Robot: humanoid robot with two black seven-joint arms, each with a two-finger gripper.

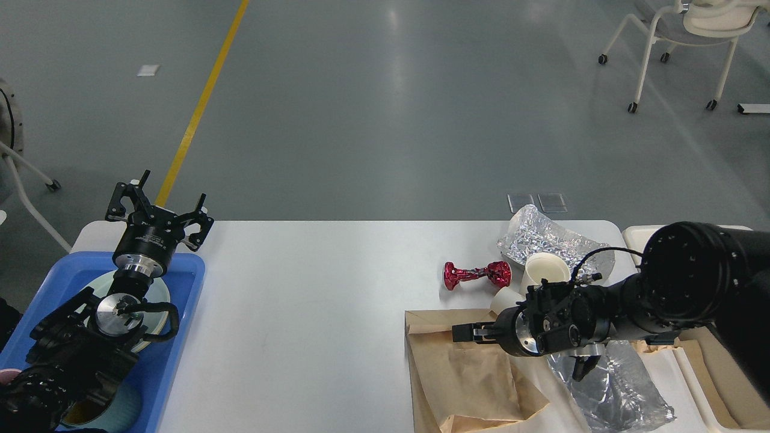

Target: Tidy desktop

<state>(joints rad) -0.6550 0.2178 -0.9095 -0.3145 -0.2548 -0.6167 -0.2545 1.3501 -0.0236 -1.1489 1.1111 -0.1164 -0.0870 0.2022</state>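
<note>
Both brown paper bag and foil wrapper run off the bottom edge. Right gripper lies low over the bag on the worktop, jaws' state untellable; left gripper hangs above the worktop's far-left corner, jaws apart.

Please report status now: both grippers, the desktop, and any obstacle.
Left gripper open, empty, above blue tray. Right gripper low over brown paper bag, closure unclear. Desktop cluttered: red foil wrapper, cups, silver foil.
</note>
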